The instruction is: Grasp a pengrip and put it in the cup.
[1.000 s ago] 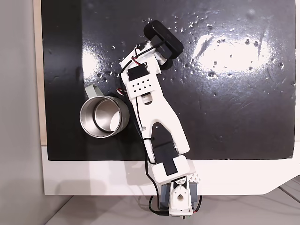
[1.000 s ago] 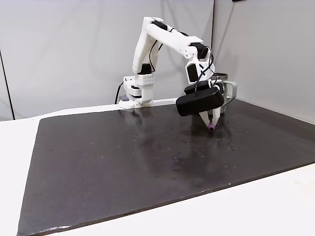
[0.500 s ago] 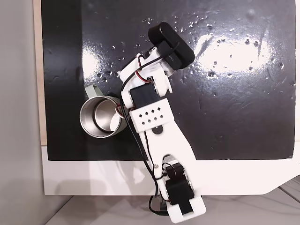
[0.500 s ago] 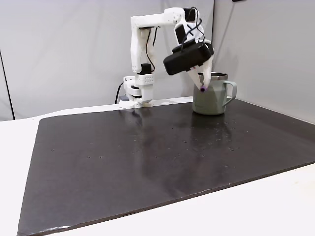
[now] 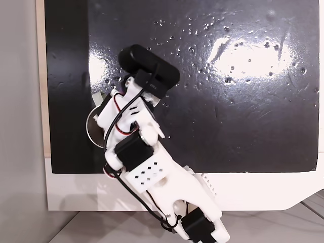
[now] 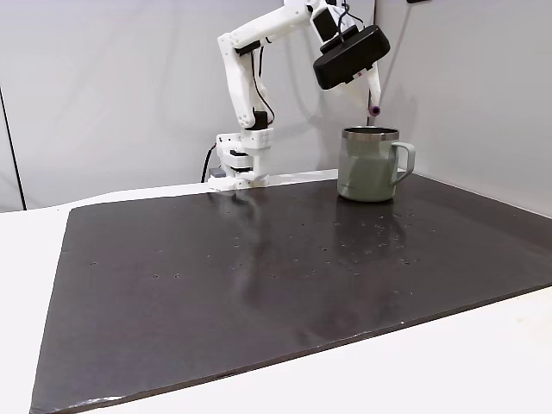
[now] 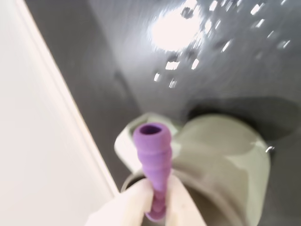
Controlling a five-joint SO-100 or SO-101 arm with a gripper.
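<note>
In a fixed view my gripper [image 6: 373, 97] hangs in the air just above the rim of the cup [image 6: 366, 164], a pale grey-green steel mug with a loop handle. It is shut on the pengrip [image 6: 375, 109], a tiny lilac ribbed tube that pokes down from the fingertips. The wrist view has the pengrip [image 7: 153, 155] pinched between two white fingers [image 7: 134, 205], with the cup [image 7: 230, 150] right behind and below it, blurred. From above, my arm covers most of the cup [image 5: 91, 127]; a sliver of its rim shows at the left.
A black glossy mat [image 6: 259, 276] covers the white table. The arm's base [image 6: 244, 159] stands at the mat's far edge, left of the cup. The black wrist camera housing [image 5: 149, 71] rides above the gripper. A grey wall lies close behind.
The arm has lifted the pengrip off the mat and swung it over, from beside the cup's wall to above its rim. The cup has not moved.
</note>
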